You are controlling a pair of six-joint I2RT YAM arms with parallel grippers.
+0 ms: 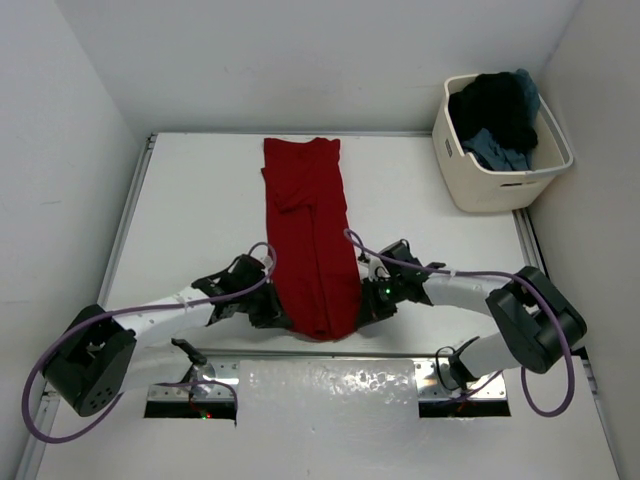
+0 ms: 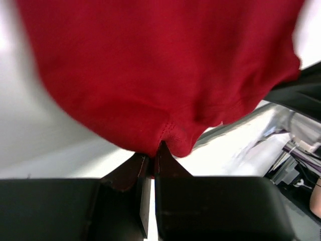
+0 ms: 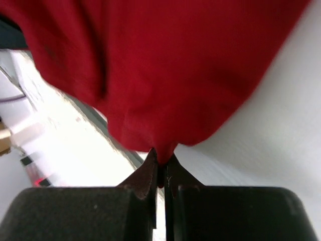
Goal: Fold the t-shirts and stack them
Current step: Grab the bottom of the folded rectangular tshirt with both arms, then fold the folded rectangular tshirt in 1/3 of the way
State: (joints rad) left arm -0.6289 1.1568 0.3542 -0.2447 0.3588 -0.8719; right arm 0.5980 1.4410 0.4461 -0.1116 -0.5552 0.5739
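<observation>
A cream rectangular plastic tub (image 1: 492, 192) stands at the far right. The flat white tabletop (image 1: 200, 220) spreads left of it; a shiny crinkled metal strip (image 1: 330, 385) lies well nearer than the tub.

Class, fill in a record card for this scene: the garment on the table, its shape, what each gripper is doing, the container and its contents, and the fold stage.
Garment: red cloth t-shirt on the white table
Shape: long narrow strip, running far to near
Left gripper: shut on the near hem, left corner
Right gripper: shut on the near hem, right corner
Container: cream plastic tub, far right
Contents: black cloth and blue-grey cloth
Stage: crosswise fold not yet made
</observation>
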